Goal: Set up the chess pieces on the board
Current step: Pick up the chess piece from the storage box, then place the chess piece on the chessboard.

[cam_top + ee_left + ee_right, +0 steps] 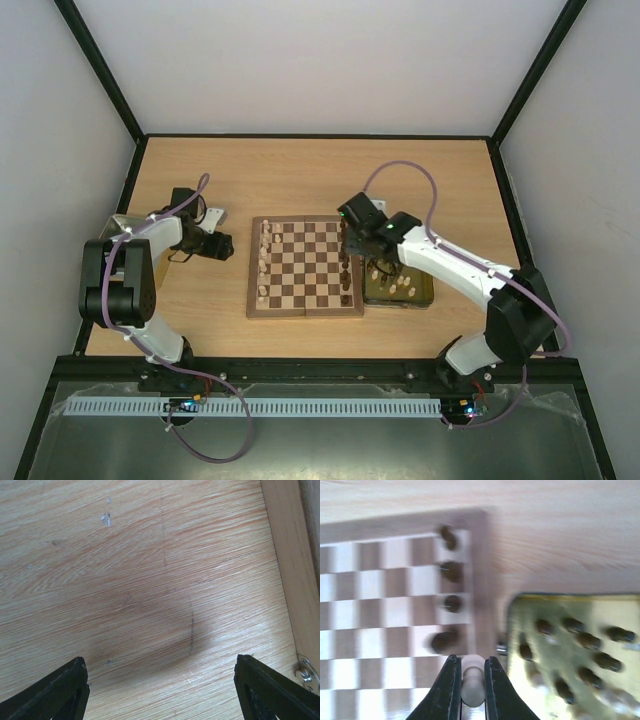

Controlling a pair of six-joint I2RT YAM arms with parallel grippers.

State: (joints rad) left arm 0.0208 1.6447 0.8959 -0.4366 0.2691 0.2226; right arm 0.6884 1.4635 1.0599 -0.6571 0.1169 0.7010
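Chess setup partly done, most squares of chessboard (305, 270) unfilled.
Shows many pieces left in yellow tray (421, 293) beside it; left gripper (160, 672) spread apart; right gripper (471, 667) clamped on cream piece (472, 687) at board's right edge; cream row (264, 262) left, dark row (346, 270) right.

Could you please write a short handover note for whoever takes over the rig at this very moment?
Left gripper: open and empty, over the bare table left of the board.
Right gripper: shut on a cream piece, above the board's right edge, beside the tray.
Done: a line of cream pieces stands along the board's left edge, and a line of dark pieces along its right edge.
Left: set down the held piece, then bring over the loose pieces, dark and cream, lying in the tray.
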